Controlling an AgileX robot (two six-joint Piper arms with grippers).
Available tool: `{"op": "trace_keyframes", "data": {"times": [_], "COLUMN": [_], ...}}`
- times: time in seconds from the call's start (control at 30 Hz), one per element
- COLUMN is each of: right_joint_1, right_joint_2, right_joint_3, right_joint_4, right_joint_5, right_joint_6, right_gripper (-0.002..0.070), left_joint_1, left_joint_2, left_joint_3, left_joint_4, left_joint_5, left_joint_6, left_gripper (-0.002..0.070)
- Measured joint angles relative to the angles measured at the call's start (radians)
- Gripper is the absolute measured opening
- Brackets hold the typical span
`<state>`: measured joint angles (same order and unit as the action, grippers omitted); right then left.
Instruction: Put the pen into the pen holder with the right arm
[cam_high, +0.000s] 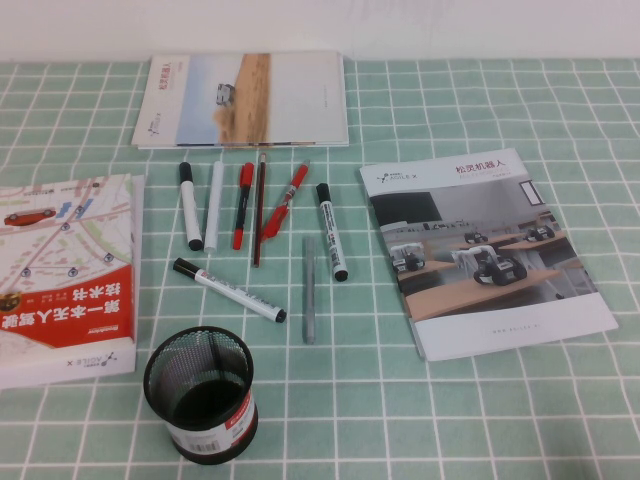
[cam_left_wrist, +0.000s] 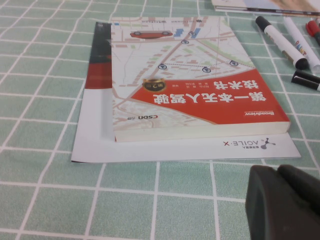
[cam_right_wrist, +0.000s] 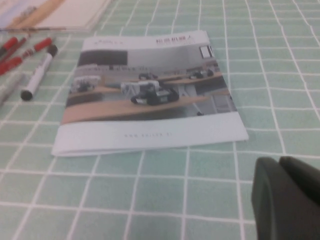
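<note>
High view: pen (cam_high: 309, 290) lies flat at frame centre on the green check cloth (cam_high: 450, 420), w/ nothing gripping it. Holder (cam_high: 200, 394) stands upright lower left, apart from pen. White marker (cam_high: 229, 289) lies diagonally just left of pen; another marker (cam_high: 332, 231) just upper right of it. Row of pens above: marker (cam_high: 189, 205), white pen (cam_high: 214, 204), red pens (cam_high: 243, 205) & (cam_high: 284, 201). Red book (cam_high: 65, 275) at left edge, brochure (cam_high: 485, 247) at right, booklet (cam_high: 245, 98) at top. No arms in this view. Left gripper (cam_left_wrist: 285, 202): dark bulk, lower right of left wrist view, over cloth near book (cam_left_wrist: 195, 80); jaws – can't tell. Right gripper (cam_right_wrist: 287, 197): lower right of right wrist view, near brochure (cam_right_wrist: 150, 90); jaws – can't tell.
</note>
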<state>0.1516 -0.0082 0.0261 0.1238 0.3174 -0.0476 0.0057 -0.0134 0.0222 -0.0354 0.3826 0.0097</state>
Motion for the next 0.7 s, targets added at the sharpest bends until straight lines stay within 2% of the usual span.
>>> {"op": "trace_keyframes", "data": {"times": [0.33,0.7], "right_joint_1": [0.0,0.0], "right_joint_2": [0.0,0.0], "right_joint_3": [0.0,0.0], "right_joint_4": [0.123,0.378], "right_joint_5": [-0.103,-0.282], "right_joint_6": [0.0,0.0], "right_gripper": [-0.002,-0.002], "left_joint_1": [0.0,0.0], "left_joint_2": [0.0,0.0], "left_joint_3": [0.0,0.0], "left_joint_4": [0.0,0.0], "left_joint_5": [0.0,0.0], "left_joint_6": [0.0,0.0], "left_gripper": [-0.0004,-0.0004]}}
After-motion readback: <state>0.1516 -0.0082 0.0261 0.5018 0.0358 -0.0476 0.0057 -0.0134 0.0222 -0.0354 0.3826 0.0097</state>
